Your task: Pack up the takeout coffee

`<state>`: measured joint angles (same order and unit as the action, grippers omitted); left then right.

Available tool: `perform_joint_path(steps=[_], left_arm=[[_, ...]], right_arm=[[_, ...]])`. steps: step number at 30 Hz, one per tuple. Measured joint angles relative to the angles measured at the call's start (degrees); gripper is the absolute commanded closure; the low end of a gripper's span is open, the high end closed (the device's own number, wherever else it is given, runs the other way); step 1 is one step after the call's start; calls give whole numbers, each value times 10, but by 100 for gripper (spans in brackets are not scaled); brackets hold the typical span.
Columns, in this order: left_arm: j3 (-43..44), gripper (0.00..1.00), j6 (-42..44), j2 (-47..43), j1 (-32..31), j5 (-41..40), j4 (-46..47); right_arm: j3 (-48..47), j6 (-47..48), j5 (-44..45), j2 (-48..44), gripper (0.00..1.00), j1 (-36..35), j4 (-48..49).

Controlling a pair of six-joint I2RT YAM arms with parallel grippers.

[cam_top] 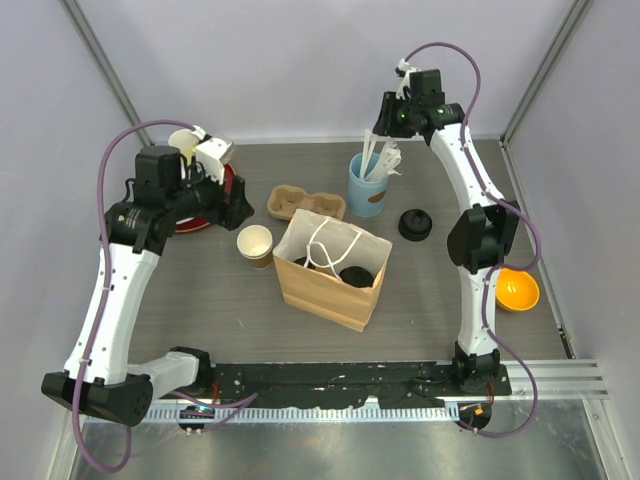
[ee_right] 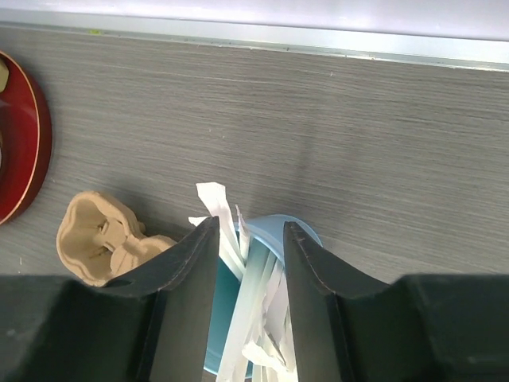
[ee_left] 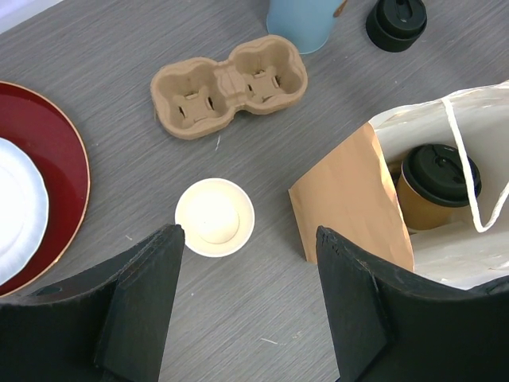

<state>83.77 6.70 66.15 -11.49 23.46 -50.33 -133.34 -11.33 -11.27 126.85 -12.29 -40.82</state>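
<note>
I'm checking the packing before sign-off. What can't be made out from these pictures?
- Capped cups: top view, the bag walls hide all but their lids.
- Right tool: right wrist view, straws sit between its fingers, so whether it pinches one is unclear.
- Red plate: left wrist view, cut off by the left edge; top view, mostly under the left arm.

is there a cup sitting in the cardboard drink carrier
No, both wells of the cardboard drink carrier stand empty.

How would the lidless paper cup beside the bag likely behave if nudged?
The lidless cup looks empty, so it is probably light and may slide or tip. Its thin open rim would likely squash under a firm pinch.
</note>
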Motion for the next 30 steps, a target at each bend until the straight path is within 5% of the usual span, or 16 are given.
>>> perform_joint_path(steps=[13,27,30], left_arm=[[0,28,-1,0,0,1,4],[-2,28,-1,-4,0,1,4],[-2,28,-1,-5,0,1,4]], right_arm=[[-14,24,-15,15,76,-9,-17],[-38,34,9,37,67,-22,-14],[-48,38,13,48,81,-22,-12]])
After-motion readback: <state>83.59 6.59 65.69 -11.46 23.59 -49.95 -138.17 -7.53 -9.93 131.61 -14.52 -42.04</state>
